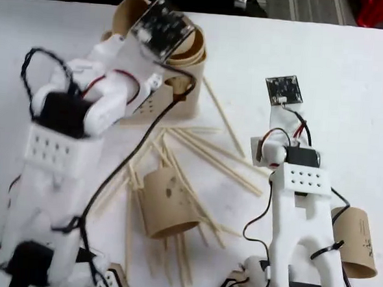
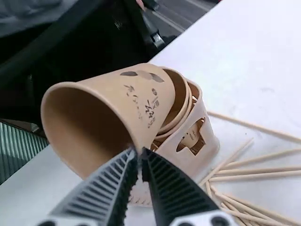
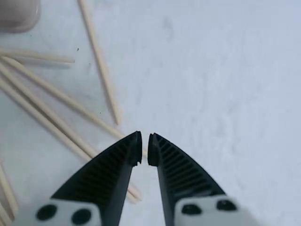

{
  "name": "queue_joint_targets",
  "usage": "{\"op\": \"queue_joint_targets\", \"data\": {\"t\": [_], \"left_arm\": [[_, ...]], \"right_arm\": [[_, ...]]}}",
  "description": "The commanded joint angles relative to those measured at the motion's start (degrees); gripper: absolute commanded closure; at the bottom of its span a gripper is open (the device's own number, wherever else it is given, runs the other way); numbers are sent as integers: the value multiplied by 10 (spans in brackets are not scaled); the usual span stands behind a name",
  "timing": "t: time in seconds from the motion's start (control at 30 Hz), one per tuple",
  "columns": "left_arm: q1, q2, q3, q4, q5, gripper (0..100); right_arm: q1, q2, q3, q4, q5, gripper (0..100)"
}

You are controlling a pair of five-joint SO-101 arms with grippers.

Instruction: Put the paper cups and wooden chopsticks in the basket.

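Tan paper cup (image 2: pixel 108 113) pinched at its rim by closed left gripper (image 2: pixel 139 155), tilted into cream cut-out basket (image 2: pixel 209 141), right gripper (image 3: pixel 144 149) almost shut, empty, over pale wooden chopsticks (image 3: pixel 101 66).

Matt brown paper cup (image 2: pixel 108 117) with dark printed marks, its thin rim between the black, ribbed plastic fingers (image 2: pixel 169 188) of the left gripper (image 2: pixel 139 156). Beyond those fingertips, a smooth, cream, plastic-looking basket (image 2: pixel 208 129). Ahead of the right gripper (image 3: pixel 145 149), pale bare wooden chopsticks (image 3: pixel 100 66) on a white matt table (image 3: pixel 225 70).
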Motion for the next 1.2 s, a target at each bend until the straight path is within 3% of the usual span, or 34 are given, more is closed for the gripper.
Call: {"op": "queue_joint_targets", "data": {"t": [0.0, 0.17, 0.4, 0.53, 0.87, 1.17], "left_arm": [[6, 84, -117, 42, -43, 963], [5, 164, -238, 121, -72, 845], [4, 245, -418, 175, -70, 842], [4, 297, -469, 158, -69, 842], [7, 387, -535, 56, 34, 842], [49, 445, -538, 25, 33, 842]], "right_arm": [[1, -22, -1, -10, 1, 958], [-17, -22, 2, -10, 1, 958], [-19, -22, 2, -10, 1, 959], [-19, -22, 2, -10, 1, 959], [-19, -22, 6, -10, 3, 958], [-19, -22, 7, -11, 4, 957]]}}
